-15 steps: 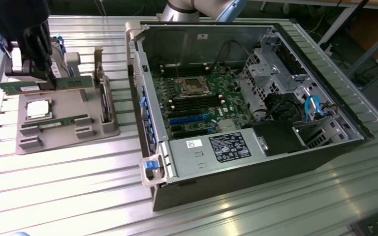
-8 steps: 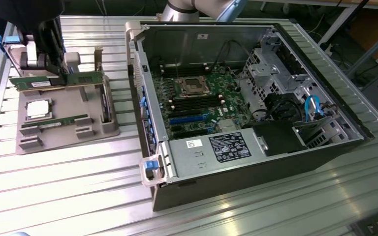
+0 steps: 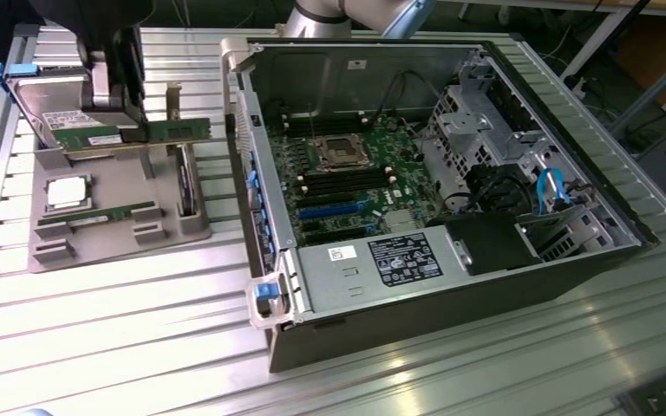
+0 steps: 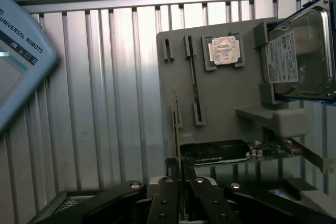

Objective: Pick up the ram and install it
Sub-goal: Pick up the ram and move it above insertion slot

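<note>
My gripper (image 3: 133, 120) hangs over the grey parts tray (image 3: 114, 247) at the exterior view's left, shut on the ram (image 3: 183, 130). This thin green stick is held level by its middle, a little above the tray. In the wrist view the ram (image 4: 175, 127) shows edge-on, running out from between my gripper (image 4: 179, 184) and its black fingers (image 4: 163, 198). A second green stick (image 3: 101, 215) lies in its holder on the tray, also seen in the wrist view (image 4: 194, 82). The open computer case (image 3: 541, 260) lies at the right with its motherboard (image 3: 356, 173) exposed.
On the tray are a square silver CPU (image 3: 65, 192), a hard drive (image 3: 44, 104) in a blue frame and a card standing on edge (image 3: 185, 186). A Universal Robots pendant (image 4: 21, 61) lies on the slatted metal table (image 3: 101, 347).
</note>
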`<action>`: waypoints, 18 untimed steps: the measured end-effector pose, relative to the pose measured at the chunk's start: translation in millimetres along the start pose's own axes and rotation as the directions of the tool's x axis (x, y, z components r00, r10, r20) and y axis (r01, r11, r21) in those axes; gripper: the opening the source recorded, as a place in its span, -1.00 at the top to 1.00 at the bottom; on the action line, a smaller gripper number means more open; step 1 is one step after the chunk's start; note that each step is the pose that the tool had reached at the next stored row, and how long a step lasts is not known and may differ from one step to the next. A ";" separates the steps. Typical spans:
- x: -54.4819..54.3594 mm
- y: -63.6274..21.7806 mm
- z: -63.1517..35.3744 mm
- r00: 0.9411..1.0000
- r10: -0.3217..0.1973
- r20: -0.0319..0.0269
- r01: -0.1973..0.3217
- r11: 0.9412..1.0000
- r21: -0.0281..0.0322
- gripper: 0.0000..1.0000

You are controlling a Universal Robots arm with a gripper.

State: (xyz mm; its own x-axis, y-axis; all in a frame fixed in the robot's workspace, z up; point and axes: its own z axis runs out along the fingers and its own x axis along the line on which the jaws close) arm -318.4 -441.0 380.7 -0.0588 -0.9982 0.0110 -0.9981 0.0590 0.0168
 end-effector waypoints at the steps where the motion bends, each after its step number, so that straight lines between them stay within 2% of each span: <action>1: -0.3 -4.7 -1.0 1.000 0.000 0.000 0.000 1.000 0.000 0.72; 7: -1.2 -21.3 -4.2 1.000 0.000 0.000 0.000 1.000 0.000 0.72; 11: -2.0 -35.4 -6.5 1.000 0.000 0.000 0.000 1.000 0.000 0.72; 15: -3.4 -58.4 -9.0 1.000 0.000 0.000 0.000 1.000 0.000 0.72; 18: -4.0 -68.6 -10.0 1.000 -0.001 0.000 0.001 1.000 0.000 0.72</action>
State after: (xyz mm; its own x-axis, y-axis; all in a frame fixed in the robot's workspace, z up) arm -249.5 -441.0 389.5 -0.0581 -0.9983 0.0110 -0.9982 0.0583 0.0168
